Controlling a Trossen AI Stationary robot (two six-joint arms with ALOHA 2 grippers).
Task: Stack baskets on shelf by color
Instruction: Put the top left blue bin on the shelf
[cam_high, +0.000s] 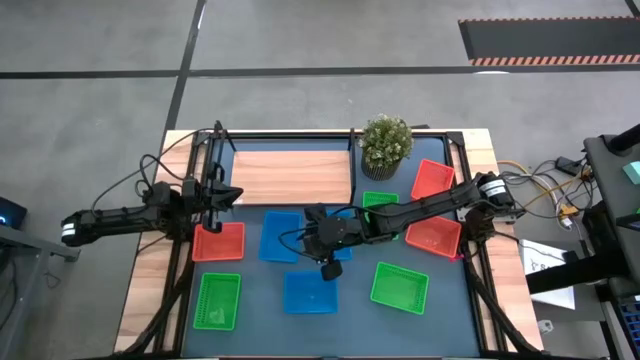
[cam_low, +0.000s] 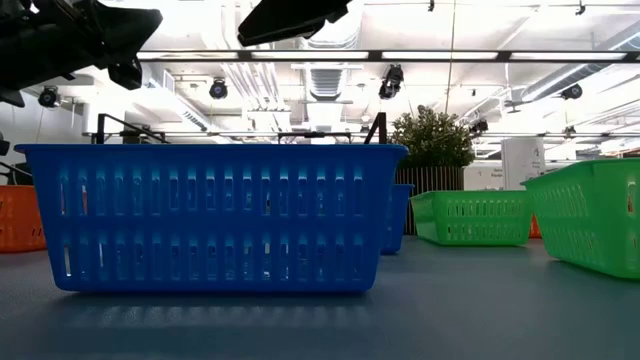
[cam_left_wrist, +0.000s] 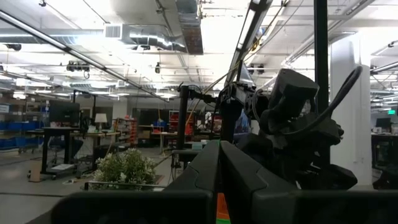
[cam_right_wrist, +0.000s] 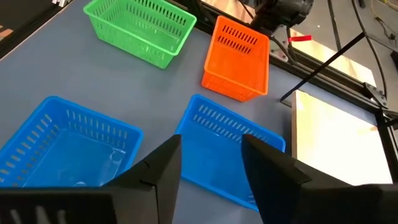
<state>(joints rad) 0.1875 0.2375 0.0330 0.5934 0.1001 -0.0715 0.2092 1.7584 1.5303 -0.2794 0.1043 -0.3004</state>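
The right arm (cam_high: 420, 212) crosses over a green basket (cam_high: 379, 202) beside the potted plant (cam_high: 386, 142), hiding most of it. The right gripper (cam_high: 327, 262) covers part of a blue basket (cam_high: 330, 245) near the shelf (cam_high: 290, 177).

In the low view, the nearest blue basket (cam_low: 210, 218) conceals most of the blue basket (cam_low: 398, 217) behind it. An orange basket (cam_low: 20, 218) is cut off at the picture's edge.

In the left wrist view, the left gripper (cam_left_wrist: 220, 186) blocks the table; only a sliver of orange and green shows between its closed fingers.
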